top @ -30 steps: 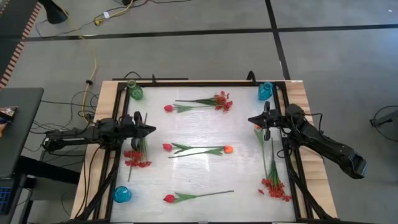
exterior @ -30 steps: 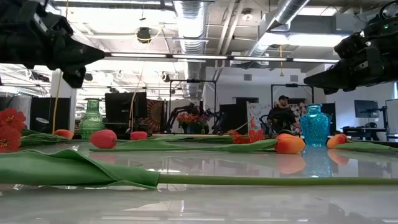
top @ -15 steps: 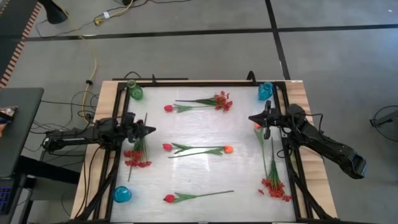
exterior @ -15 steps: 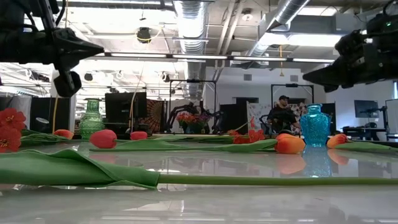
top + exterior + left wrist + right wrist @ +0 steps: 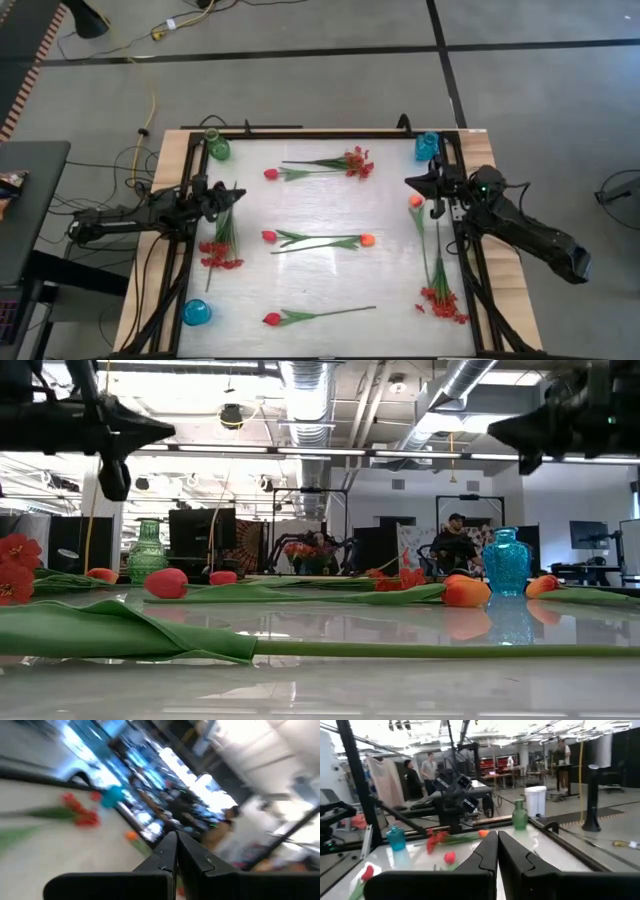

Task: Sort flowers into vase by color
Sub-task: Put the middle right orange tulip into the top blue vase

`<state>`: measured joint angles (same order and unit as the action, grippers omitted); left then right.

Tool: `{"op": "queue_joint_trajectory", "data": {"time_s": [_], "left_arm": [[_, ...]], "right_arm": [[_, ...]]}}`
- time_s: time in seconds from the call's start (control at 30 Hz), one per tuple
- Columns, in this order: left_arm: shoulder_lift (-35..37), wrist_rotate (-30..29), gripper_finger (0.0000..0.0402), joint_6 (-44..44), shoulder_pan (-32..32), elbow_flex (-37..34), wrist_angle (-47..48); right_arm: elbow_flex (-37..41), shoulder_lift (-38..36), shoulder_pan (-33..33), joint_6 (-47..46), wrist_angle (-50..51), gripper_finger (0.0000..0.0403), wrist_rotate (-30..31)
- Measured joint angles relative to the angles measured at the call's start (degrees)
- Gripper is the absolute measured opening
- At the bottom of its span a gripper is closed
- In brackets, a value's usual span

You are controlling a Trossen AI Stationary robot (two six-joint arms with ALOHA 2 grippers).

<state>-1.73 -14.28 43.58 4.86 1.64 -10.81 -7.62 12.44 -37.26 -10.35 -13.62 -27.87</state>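
High view: flowers [image 5: 318, 241] lie flat, scattered over the table [image 5: 330, 205], none in a vase; left gripper [image 5: 232, 194] hangs above the left edge, fingers pressed together, holding nothing; right gripper [image 5: 413, 181] near the blue vase [image 5: 427, 147], likewise closed and empty.

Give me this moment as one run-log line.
left end effector: shut, empty, above left red spray | right end effector: shut, empty, near blue vase | flowers: all on table
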Motion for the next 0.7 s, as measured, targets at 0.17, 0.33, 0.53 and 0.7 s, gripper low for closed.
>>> {"op": "queue_joint_trajectory", "data": {"time_s": [0.17, 0.33, 0.53, 0.7], "left_arm": [[-3.9, -3.2, 0.0000, -14.5, 0.0, 4.8, -3.0], [-11.9, -9.1, 0.0000, -26.5, 0.0, 11.7, -2.9], [-22.9, -12.8, 0.0000, -33.7, 0.0, 19.1, -2.7], [-32.1, -6.4, 0.0000, -39.4, 0.0, 25.8, -1.8]], "right_arm": [[-8.5, 3.9, 4.8, 1.8, 6.9, 0.0040, 7.8], [-19.6, 11.3, 10.8, 1.2, 21.2, 0.0040, 13.3], [-33.3, 22.5, 18.8, -8.6, 39.3, 0.0040, 24.6], [-44.5, 33.2, 24.7, -19.6, 51.6, 0.0040, 29.4]]}}
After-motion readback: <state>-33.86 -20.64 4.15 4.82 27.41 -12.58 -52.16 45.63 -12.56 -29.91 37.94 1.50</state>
